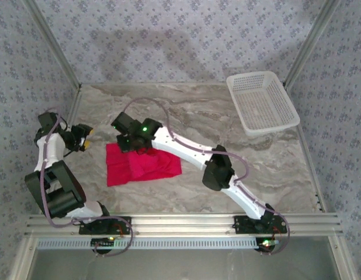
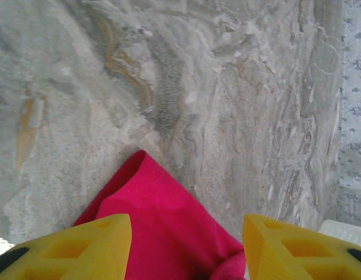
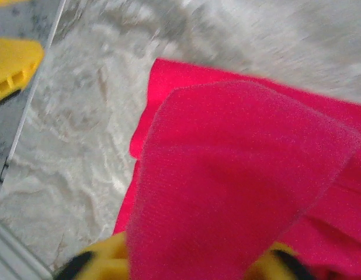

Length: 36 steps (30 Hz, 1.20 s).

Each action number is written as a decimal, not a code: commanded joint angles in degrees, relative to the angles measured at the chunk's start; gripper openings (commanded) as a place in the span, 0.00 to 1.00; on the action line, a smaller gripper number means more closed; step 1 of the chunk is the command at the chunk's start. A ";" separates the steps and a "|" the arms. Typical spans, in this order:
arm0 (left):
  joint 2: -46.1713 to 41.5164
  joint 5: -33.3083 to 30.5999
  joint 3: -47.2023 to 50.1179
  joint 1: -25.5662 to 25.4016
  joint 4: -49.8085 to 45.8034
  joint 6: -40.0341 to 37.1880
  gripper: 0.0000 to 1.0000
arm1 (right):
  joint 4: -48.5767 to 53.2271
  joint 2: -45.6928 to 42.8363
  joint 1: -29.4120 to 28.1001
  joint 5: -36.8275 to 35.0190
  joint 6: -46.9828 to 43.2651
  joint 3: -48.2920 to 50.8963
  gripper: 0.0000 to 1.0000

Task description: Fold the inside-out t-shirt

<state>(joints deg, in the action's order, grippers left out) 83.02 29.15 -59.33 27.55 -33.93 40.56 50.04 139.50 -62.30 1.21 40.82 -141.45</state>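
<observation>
No legible text anywhere

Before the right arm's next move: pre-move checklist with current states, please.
1. Right claw free of the bright red cloth t-shirt: cannot tell; a raised fold covers the gap between its yellow fingers.
2. Left claw open, empty: ok.
3. Left claw apart from shirt: ok, off its left edge.
4. Shirt flat on the grey marble-patterned table: not ok, bunched mid-cloth.
5. White plastic mesh basket apart from shirt: ok.
</observation>
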 commanded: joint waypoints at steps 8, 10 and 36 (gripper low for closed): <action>-2.87 -0.64 3.24 0.00 0.37 -1.07 0.53 | 1.01 -8.11 1.53 8.34 -4.03 5.99 0.76; -2.79 -1.25 3.11 -2.86 0.03 -1.67 0.53 | -2.46 -15.22 2.77 6.46 -4.27 15.31 0.77; 24.49 -7.20 -8.40 -34.73 13.13 1.72 0.51 | -13.82 -30.38 9.28 -4.36 9.71 69.64 0.25</action>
<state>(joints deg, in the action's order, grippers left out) 103.15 21.71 -62.65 -1.52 -23.79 42.09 26.96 112.90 -49.08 5.54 46.83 -76.38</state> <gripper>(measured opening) 0.506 0.248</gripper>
